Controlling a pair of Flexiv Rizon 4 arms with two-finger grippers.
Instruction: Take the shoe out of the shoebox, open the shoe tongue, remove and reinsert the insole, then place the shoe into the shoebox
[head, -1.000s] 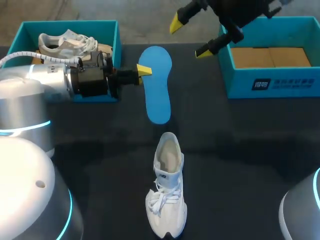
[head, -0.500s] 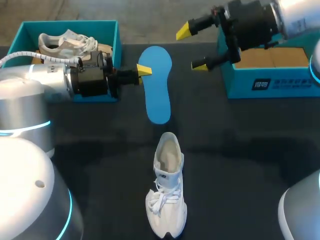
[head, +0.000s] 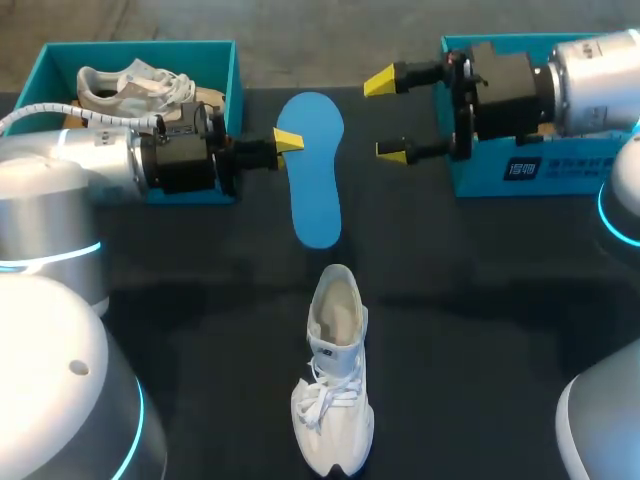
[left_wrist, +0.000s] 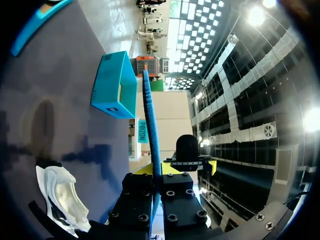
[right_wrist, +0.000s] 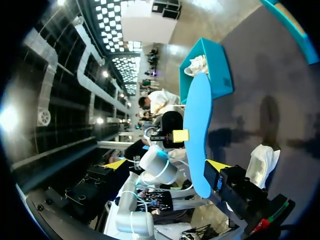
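Note:
A blue insole (head: 313, 170) hangs above the table, tilted, with my left gripper (head: 288, 140) shut on its left edge. The left wrist view shows the insole (left_wrist: 151, 120) edge-on, pinched in that gripper (left_wrist: 156, 176). My right gripper (head: 386, 117) is open, pointing left, a short way right of the insole and apart from it. From the right wrist, the insole (right_wrist: 197, 130) stands ahead of the open right gripper (right_wrist: 166, 164). The white shoe (head: 333, 400) lies on the table near the front, with its mouth facing the insole.
A cyan shoebox (head: 222, 75) at the back left holds a second white shoe (head: 135, 88). Another cyan shoebox (head: 545, 170) with a cardboard floor stands at the back right, behind my right arm. The table top (head: 480, 330) is dark.
My right arm has come down and turned, so its open gripper now points left at the insole from beside the right shoebox. The left arm and insole have not moved.

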